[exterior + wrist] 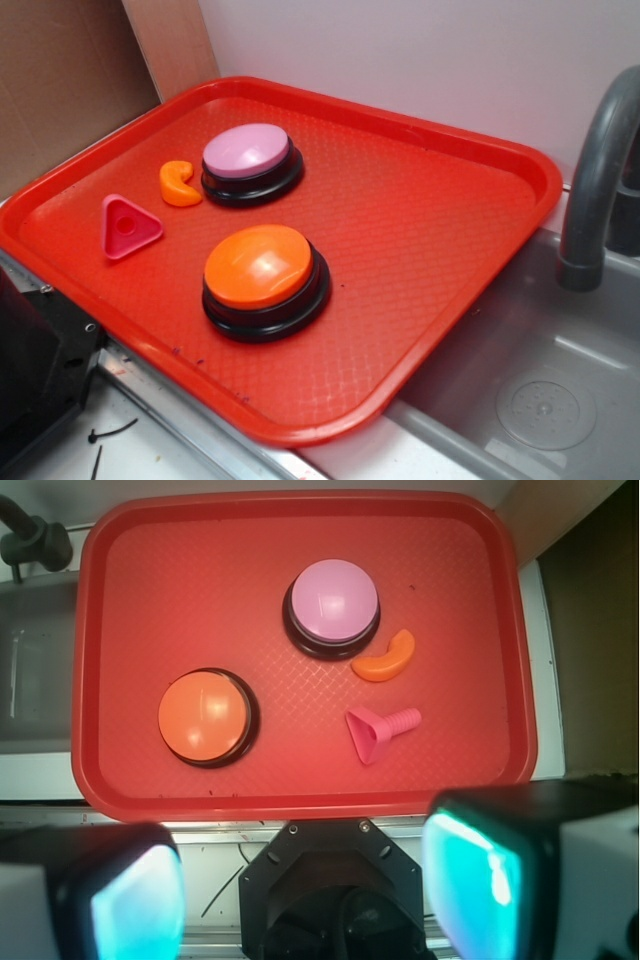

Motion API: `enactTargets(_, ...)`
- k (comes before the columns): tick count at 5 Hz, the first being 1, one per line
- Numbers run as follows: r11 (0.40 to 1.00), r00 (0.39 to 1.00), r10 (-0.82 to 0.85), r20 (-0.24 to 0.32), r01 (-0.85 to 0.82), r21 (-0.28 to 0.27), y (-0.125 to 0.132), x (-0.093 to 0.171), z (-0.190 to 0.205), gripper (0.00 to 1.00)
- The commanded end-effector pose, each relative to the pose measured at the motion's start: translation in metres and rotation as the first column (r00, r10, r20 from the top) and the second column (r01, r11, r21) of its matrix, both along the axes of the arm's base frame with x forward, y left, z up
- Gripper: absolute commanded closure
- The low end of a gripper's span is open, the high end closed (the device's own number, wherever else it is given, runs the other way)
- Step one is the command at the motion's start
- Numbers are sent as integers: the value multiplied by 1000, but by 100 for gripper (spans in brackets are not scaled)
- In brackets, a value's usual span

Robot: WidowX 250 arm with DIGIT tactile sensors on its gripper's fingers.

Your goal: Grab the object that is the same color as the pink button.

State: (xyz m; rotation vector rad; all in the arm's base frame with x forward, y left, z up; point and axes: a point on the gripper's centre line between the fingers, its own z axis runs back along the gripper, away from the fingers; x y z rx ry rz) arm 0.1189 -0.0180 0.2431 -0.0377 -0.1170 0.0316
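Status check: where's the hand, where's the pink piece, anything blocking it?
Hand open, back off the red tray's near edge, holding nothing. Pink triangle untouched on tray. Orange curved piece close beside it, apart; approach otherwise clear.

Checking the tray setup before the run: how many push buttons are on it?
2. The pink button sits toward the tray's back beside the orange curved piece; the orange button is nearer the front. None appear hidden.

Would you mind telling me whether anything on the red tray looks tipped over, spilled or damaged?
Nothing looks spilled or broken. The only oddity is the pink triangle: the wrist view shows a ribbed stem jutting out sideways, so it seems to lie on its side. The pink button, orange button and orange curved piece sit flat on the tray.
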Motion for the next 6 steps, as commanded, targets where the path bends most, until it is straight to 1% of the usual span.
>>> enactTargets(1, 1000, 1000, 0, 0, 0, 0, 0, 0, 0, 0)
enactTargets(2, 999, 998, 35, 44, -34, -26, 6, 5, -20, 0)
enactTargets(3, 992, 987, 121, 103, -124, 24, 13, 11, -45, 0)
enactTargets(4, 983, 974, 153, 166, -168, 80, 20, 19, -74, 0)
enactTargets(5, 964, 963, 173, 205, -208, 166, 33, 21, -95, 0)
enactTargets(6, 961, 966, 176, 190, -211, 180, 43, 20, -113, 0)
